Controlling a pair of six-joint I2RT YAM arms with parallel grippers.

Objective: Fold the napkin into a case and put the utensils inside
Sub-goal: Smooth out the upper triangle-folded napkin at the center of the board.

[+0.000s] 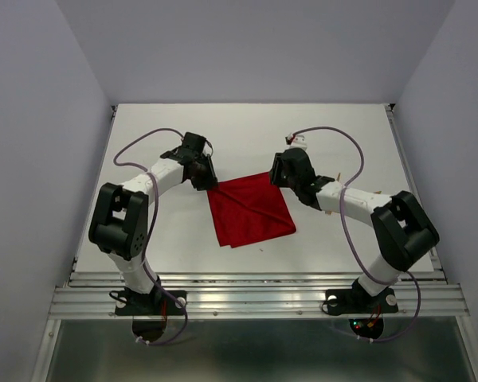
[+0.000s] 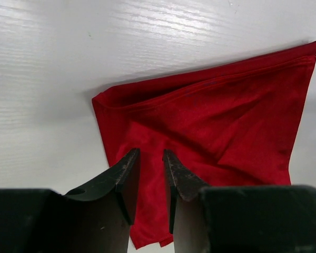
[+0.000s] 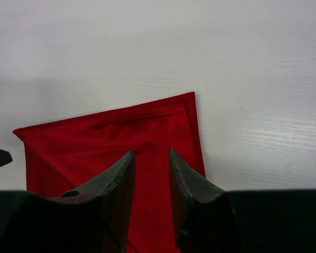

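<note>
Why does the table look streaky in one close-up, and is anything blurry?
Left wrist view: bright glare streaks the table, and the napkin casts a soft shadow; right wrist view: even light, hardly any glare; top external view: sharp throughout.

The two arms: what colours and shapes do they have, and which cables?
Left arm and right arm: white tubular links with bulky black joints. A thin purple cable loops along each. The fingers are black, tapering to points, slightly scuffed.
</note>
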